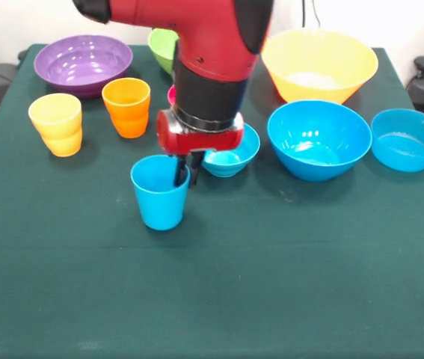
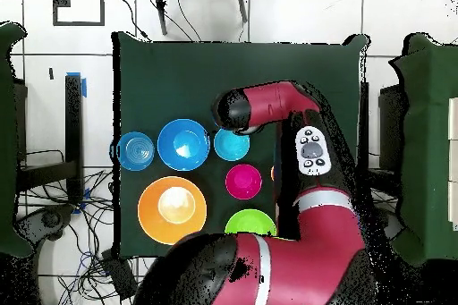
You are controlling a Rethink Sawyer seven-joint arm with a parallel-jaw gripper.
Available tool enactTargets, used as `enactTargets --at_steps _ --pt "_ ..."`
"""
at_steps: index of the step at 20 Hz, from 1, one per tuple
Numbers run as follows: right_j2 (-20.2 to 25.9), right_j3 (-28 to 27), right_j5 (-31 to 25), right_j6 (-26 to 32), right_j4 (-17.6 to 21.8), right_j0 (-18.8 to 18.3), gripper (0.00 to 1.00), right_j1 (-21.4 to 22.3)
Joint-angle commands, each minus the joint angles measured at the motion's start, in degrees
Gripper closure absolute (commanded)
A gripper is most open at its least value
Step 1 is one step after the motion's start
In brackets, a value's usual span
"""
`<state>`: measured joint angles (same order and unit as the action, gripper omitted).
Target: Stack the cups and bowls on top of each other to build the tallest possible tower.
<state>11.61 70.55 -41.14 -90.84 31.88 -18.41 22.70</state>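
The blue cup point(image 1: 159, 192) stands upright on the green table point(image 1: 286, 284) near the middle. My gripper point(image 1: 187, 172) comes down on its right rim, one finger inside the cup and one outside, shut on the rim. The yellow cup point(image 1: 56, 123) and orange cup point(image 1: 127, 107) stand to the left. The small blue bowl point(image 1: 230, 155) sits just right of the gripper, then the large blue bowl point(image 1: 318, 140) and medium blue bowl point(image 1: 408, 139). The purple bowl point(image 1: 83, 63), green bowl point(image 1: 162, 45) and yellow-orange bowl point(image 1: 318, 63) stand at the back. All stand singly.
The red bowl point(image 2: 243, 181) is mostly hidden behind the arm in the front view. In the overhead view the arm point(image 2: 295, 185) covers the cups and the purple bowl. The green bowl point(image 2: 250, 224) and yellow-orange bowl point(image 2: 172, 209) lie nearest the robot's base.
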Motion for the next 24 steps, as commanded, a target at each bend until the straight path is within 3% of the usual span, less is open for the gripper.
enactTargets --at_steps 1,8,14,24 --pt "4.9 -9.5 -9.7 11.0 2.1 3.2 1.00 -3.6" --pt "3.2 -17.0 -14.6 8.7 3.1 6.8 1.00 -8.8" --pt "2.7 -19.3 -12.9 7.3 3.3 8.0 1.00 -11.7" --pt "4.9 -21.7 -12.1 11.5 1.6 6.3 1.00 -14.9"
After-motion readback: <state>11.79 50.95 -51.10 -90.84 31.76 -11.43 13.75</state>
